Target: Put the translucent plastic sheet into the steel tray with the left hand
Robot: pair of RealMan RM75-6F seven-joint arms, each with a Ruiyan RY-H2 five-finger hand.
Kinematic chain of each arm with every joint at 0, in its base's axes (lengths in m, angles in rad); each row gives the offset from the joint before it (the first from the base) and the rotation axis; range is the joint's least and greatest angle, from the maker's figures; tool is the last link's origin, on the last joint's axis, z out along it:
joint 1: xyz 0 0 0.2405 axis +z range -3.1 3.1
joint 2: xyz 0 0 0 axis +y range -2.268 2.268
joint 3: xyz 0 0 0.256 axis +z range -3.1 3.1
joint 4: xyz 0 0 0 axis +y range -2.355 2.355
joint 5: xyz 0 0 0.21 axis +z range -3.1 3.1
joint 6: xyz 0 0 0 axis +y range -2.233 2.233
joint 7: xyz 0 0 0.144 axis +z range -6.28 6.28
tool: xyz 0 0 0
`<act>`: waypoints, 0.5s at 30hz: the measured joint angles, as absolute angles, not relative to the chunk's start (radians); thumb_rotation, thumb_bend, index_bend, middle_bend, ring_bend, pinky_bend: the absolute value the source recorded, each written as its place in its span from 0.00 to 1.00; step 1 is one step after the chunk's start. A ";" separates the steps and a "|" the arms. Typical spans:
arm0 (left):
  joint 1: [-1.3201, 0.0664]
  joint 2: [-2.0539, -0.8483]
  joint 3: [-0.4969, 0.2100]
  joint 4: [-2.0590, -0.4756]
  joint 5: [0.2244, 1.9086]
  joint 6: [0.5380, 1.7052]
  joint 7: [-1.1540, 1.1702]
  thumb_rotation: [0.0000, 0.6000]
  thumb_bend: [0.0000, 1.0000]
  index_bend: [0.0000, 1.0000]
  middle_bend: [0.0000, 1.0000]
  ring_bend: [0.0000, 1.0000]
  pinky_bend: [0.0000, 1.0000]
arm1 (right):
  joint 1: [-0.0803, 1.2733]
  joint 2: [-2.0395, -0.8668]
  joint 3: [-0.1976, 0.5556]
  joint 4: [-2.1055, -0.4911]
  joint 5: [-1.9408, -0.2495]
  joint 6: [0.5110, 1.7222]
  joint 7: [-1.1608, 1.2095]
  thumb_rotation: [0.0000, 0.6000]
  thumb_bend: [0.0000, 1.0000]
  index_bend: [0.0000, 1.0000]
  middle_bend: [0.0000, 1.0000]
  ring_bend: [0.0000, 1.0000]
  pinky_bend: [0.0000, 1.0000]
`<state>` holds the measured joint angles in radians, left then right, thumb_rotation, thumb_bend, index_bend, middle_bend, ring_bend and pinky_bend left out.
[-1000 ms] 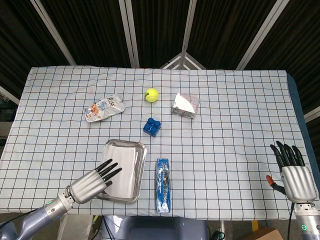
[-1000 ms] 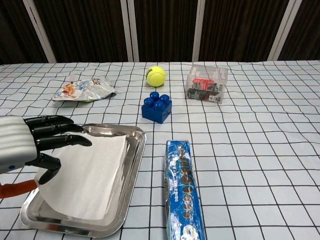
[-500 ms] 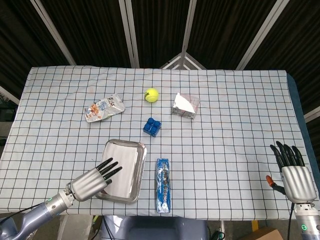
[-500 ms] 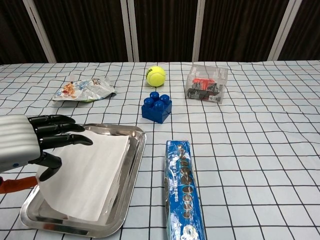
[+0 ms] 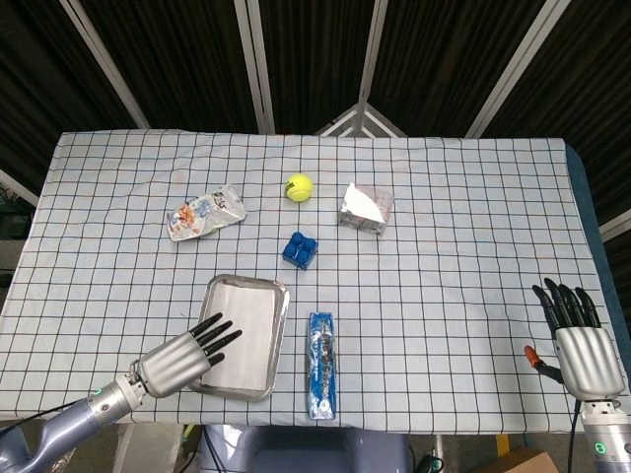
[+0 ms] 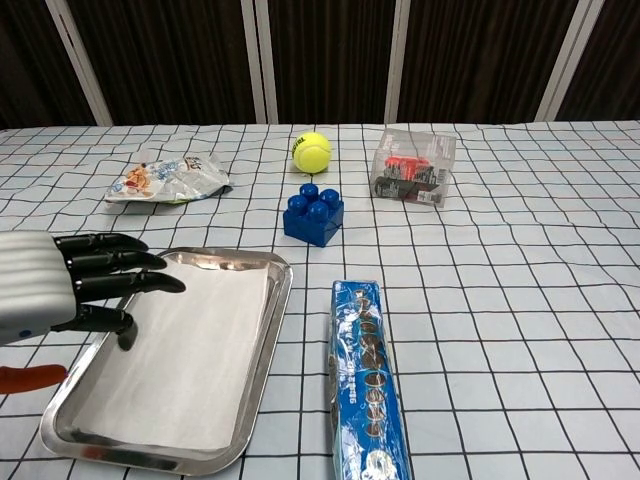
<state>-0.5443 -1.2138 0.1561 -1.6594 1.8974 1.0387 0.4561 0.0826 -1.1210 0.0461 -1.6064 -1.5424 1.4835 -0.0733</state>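
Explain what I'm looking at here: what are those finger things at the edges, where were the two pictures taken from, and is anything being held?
It is a two-armed robot at a checked table, each arm ending in a hand. One picture looks down from its head, the other looks forward from its chest.

The left hand hovers over the near left edge of a steel tray, fingers apart, holding nothing. A translucent sheet lies flat in the tray. The right hand shows only from the head, open and idle at the table's right edge.

Also on the table: a long blue packet beside the tray, a blue block, a tennis ball, a clear box and a snack bag.
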 measured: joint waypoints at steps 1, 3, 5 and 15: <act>-0.543 -1.206 0.157 -1.664 1.894 1.039 0.456 1.00 0.31 0.01 0.00 0.00 0.00 | 0.083 -1.121 0.046 -1.606 -1.543 1.484 -0.075 1.00 0.31 0.00 0.00 0.00 0.00; -0.538 -1.186 0.158 -1.675 1.890 1.049 0.456 1.00 0.30 0.00 0.00 0.00 0.00 | 0.083 -1.122 0.046 -1.606 -1.543 1.484 -0.076 1.00 0.31 0.00 0.00 0.00 0.00; -0.532 -1.174 0.160 -1.681 1.888 1.062 0.454 1.00 0.29 0.00 0.00 0.00 0.00 | 0.083 -1.122 0.046 -1.607 -1.542 1.483 -0.077 1.00 0.31 0.00 0.00 0.00 0.00; -0.471 -1.144 0.162 -1.701 1.812 1.120 0.414 1.00 0.15 0.00 0.00 0.00 0.00 | 0.081 -1.122 0.046 -1.609 -1.539 1.483 -0.082 1.00 0.31 0.00 0.00 0.00 0.00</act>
<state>-0.4708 -1.1443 0.1616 -1.7011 1.8115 1.1204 0.4144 0.0812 -1.1217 0.0457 -1.6086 -1.5388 1.4834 -0.0821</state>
